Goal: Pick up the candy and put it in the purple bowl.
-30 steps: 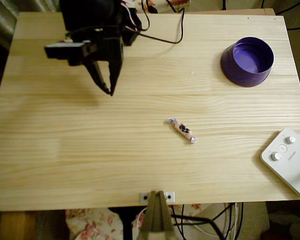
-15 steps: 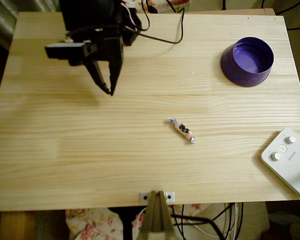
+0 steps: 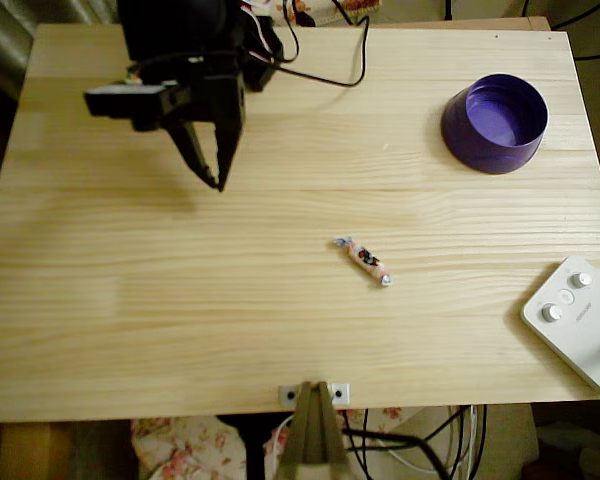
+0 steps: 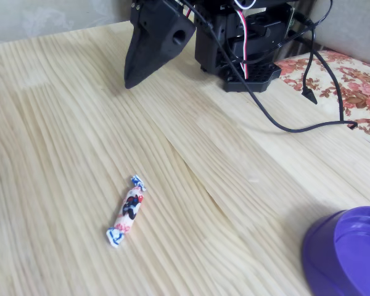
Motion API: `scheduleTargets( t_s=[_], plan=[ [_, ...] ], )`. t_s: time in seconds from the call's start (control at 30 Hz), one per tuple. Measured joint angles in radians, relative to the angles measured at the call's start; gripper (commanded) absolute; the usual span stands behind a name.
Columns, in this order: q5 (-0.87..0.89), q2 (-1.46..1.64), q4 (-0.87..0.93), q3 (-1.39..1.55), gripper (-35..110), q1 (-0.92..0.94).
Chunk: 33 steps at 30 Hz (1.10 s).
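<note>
The candy (image 3: 363,260) lies flat near the middle of the wooden table, a pinkish wrapper with dark markings and twisted bluish ends; the fixed view shows the candy (image 4: 126,209) low in the picture. The purple bowl (image 3: 494,123) stands upright at the back right, nothing inside it; in the fixed view the purple bowl (image 4: 349,254) is cut off at the bottom right corner. My black gripper (image 3: 218,183) hangs at the back left, shut with its tips together, well away from the candy. In the fixed view the gripper (image 4: 129,83) points down above bare wood.
A white device with round knobs (image 3: 578,320) lies at the front right table edge. Black cables (image 4: 283,98) run from the arm's base across the back of the table. A metal bracket (image 3: 313,395) sits at the front edge.
The gripper and the arm's upper part have barely moved. The candy and bowl have not moved.
</note>
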Motion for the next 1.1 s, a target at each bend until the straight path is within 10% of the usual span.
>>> scheduleTargets(
  t_s=[1.1],
  plan=[
    [0.003, 0.0, 0.075, -0.04, -1, 0.049]
  ],
)
